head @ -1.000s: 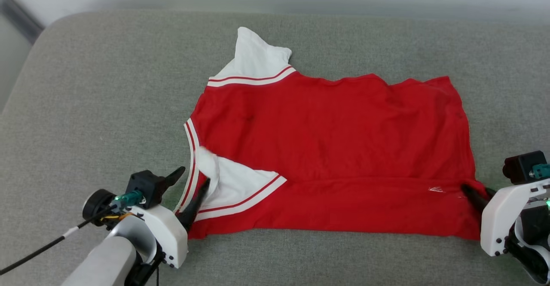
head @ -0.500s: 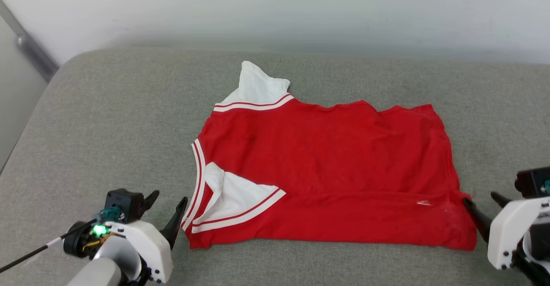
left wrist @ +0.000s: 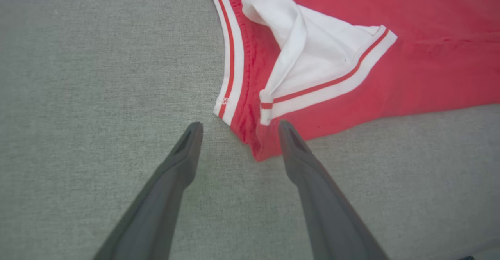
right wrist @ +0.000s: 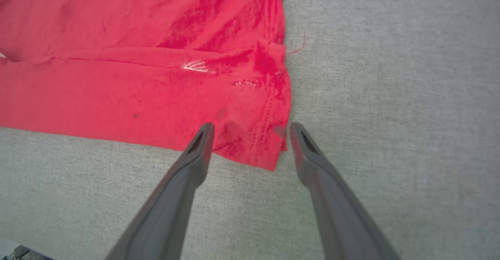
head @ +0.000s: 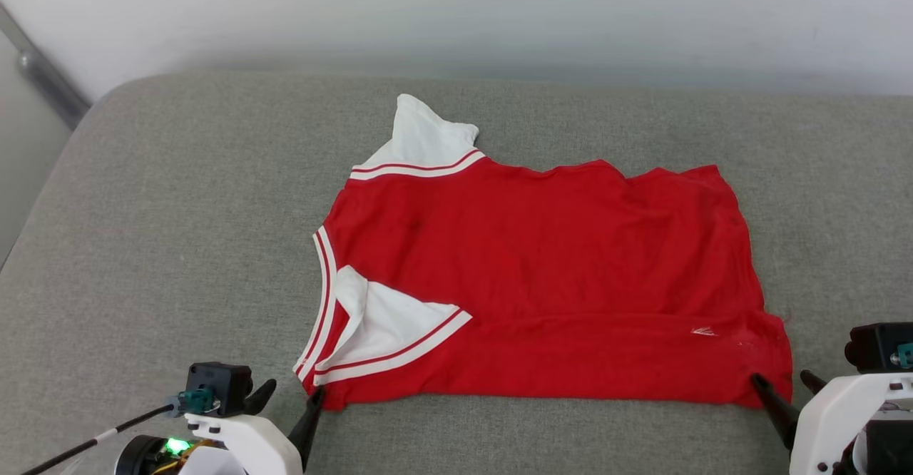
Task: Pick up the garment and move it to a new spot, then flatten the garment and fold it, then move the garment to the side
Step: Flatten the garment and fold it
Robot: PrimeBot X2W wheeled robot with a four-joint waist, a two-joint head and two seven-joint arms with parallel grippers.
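In the head view, the garment (head: 542,282) lay spread on a grey cushion (head: 178,211), plain red face up, with its neck end to the left and its hem to the right. The far sleeve (head: 428,140), white with striped trim, stuck out toward the pale wall (head: 456,11). The near sleeve (head: 389,325) was folded in over the red body, and a long fold line ran left to right across the near part of the cloth. The left gripper (head: 292,391) sat at the near left corner of the garment with its fingers spread wide and nothing between them clamped; its right fingertip was just at the cloth's edge. The right gripper (head: 781,379) sat at the near right corner, also wide open, its left fingertip over the hem corner.

In the left wrist view, the left gripper (left wrist: 239,125) stood fully open above the cushion (left wrist: 78,96). The near left corner of the garment (left wrist: 410,57) reached into the gap between the two fingers, gripped by neither. The striped neck trim (left wrist: 230,57) ran away to the far side, with the folded white sleeve (left wrist: 312,57) to its right.

In the right wrist view, the right gripper (right wrist: 250,126) was likewise fully open and held nothing. The hem corner of the garment (right wrist: 136,88) lay between its fingertips, and bare cushion (right wrist: 390,96) spread to the right.
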